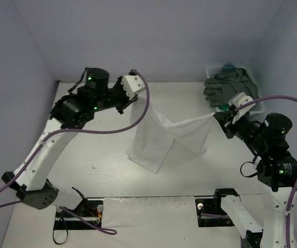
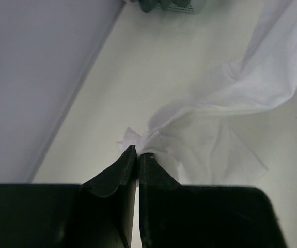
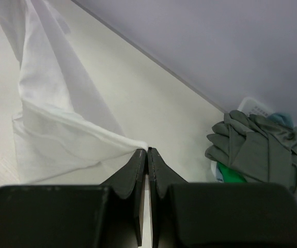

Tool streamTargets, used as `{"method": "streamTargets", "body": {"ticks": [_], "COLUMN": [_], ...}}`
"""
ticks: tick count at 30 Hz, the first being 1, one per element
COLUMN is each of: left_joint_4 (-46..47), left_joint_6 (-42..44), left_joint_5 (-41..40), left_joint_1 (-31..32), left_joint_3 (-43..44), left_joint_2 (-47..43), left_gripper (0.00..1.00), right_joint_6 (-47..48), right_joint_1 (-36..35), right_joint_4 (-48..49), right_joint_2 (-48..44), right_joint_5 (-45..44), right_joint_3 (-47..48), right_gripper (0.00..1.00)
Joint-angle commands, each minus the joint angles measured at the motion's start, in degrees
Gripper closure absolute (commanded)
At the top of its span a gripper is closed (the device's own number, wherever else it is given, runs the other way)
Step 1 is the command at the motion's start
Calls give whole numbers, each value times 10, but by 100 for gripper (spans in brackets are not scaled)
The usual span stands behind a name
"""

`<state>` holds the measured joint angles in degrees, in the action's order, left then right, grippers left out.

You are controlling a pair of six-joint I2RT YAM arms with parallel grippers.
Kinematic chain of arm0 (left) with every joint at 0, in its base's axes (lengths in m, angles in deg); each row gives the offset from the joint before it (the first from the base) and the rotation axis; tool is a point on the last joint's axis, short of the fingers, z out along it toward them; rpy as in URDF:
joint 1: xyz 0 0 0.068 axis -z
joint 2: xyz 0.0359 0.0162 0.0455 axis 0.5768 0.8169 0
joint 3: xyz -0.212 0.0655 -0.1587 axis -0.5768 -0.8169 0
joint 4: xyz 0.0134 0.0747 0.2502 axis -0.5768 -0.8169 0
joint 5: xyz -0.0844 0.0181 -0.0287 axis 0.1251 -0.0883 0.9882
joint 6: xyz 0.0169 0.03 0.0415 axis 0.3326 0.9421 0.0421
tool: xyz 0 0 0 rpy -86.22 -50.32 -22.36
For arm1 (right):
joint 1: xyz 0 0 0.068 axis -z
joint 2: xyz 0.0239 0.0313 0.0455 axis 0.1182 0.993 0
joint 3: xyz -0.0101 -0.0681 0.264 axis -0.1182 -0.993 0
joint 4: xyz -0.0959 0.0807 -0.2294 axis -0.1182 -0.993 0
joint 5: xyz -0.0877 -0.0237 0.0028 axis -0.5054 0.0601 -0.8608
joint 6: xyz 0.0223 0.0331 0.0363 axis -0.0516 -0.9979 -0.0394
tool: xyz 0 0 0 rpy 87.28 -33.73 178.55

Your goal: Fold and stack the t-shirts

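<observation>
at the far right, the basket holds a grey shirt (a green shirt peeks out). my left gripper and right gripper pinch the white shirt tight.

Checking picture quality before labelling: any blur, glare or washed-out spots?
Top view: soft even light, sharp, but the white shirt nearly blends into the pale table. Left wrist view: the left claw is dark and soft-edged; the shirt looks washed out. Right wrist view: the right claw is dark too; the grey shirt shows clear folds.
</observation>
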<state>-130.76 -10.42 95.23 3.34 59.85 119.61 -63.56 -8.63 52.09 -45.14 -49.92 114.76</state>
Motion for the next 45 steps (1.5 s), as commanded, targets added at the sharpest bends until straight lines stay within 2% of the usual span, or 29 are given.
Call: {"method": "streamTargets", "body": {"ticks": [1, 9, 12, 17, 21, 26, 31, 37, 41, 45], "left_joint_4": [-27, -110, -131, -150, -147, -147, -145, -53, 66, 150], "left_joint_6": [79, 125, 116, 72, 33, -13, -10, 23, 28, 33], "left_joint_5": [-62, -90, -78, -40, 16, 124, 191, 110, 26, -40], "left_joint_1": [-6, -45, -55, -80, -100, -115, -115, -115, -114, -116], "left_joint_3": [58, 77, 83, 75, 14, -78, -156, -230, -261, -266], "left_joint_2": [-109, -237, -271, -310, -326, -335, -323, -269, -216, -155], "left_gripper": [100, 100, 100, 100, 100, 100, 100, 100, 100, 100], "right_joint_6": [-22, -10, -8, -27, -32, -23, -17, 23, 27, 28], "right_joint_1": [4, 3, 4, 7, 6, 6, 4, 1, -12, -72], "right_joint_4": [47, 44, 41, 40, 40, 35, 35, 59, 100, 130], "right_joint_2": [-2, -35, -47, -51, -43, -54, -48, 17, 86, 149], "right_joint_5": [46, 36, 36, 87, 110, 118, 120, 66, 10, -77], "right_joint_3": [11, -26, -43, -46, -53, -73, -100, -137, -140, -133], "right_gripper": [100, 100, 100, 100, 100, 100, 100, 100, 100, 100]}}
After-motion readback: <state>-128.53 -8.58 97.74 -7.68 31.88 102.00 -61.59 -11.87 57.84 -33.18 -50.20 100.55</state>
